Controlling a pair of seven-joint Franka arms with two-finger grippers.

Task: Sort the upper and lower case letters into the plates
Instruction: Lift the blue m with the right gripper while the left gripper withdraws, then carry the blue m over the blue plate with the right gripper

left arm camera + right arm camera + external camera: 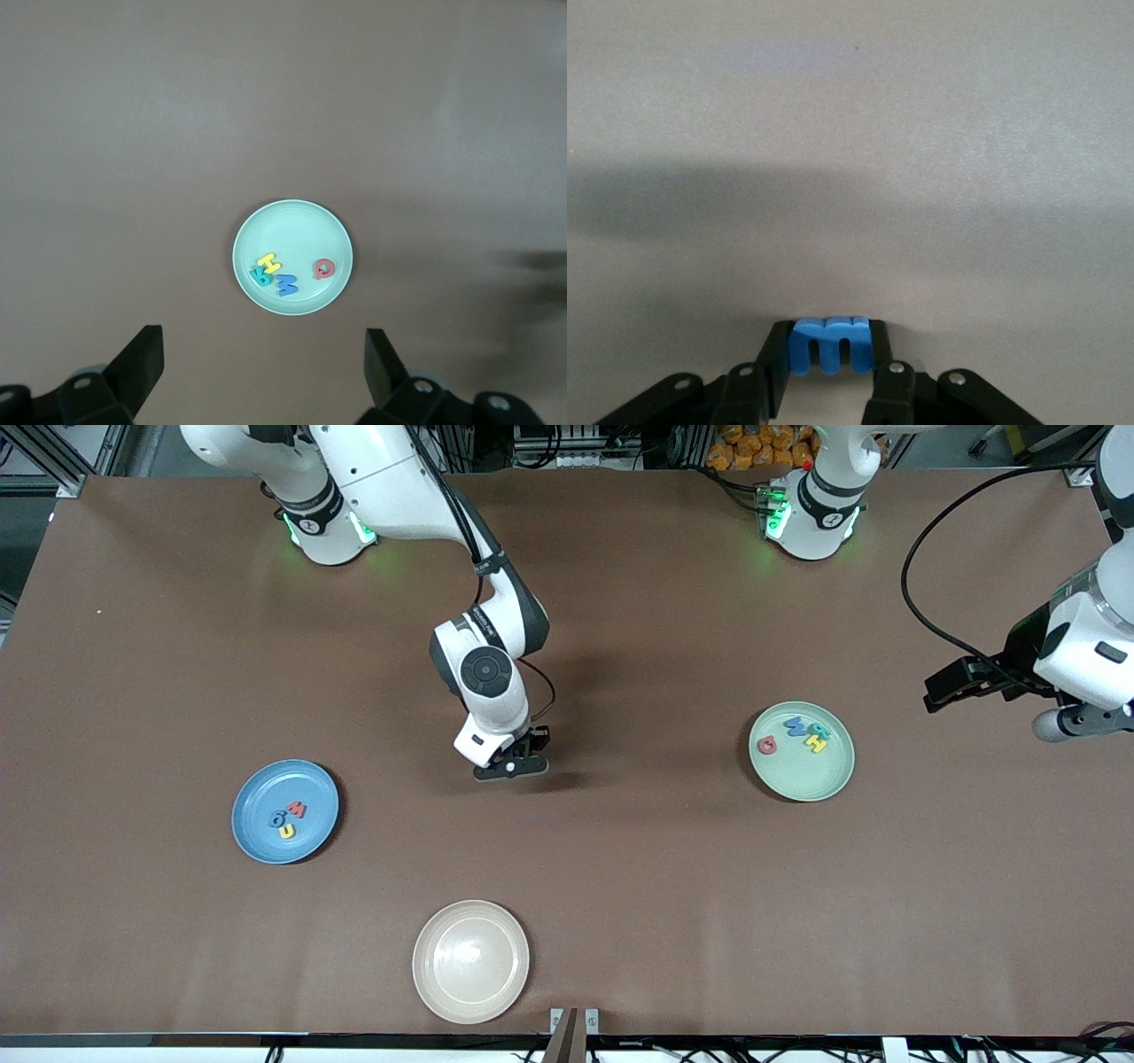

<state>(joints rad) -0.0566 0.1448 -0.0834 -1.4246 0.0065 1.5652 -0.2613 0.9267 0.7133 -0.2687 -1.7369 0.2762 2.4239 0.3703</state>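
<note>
My right gripper is low over the middle of the table, shut on a blue letter shaped like an m, gripped between its fingers. The sky blue plate toward the right arm's end holds a red, a blue and a yellow letter. The mint green plate toward the left arm's end holds several letters: red, blue, teal, yellow. My left gripper hangs open and empty in the air beside the mint plate.
A cream-beige plate with nothing in it sits near the table's front edge, nearer to the front camera than my right gripper. A black cable loops from the left arm above the table.
</note>
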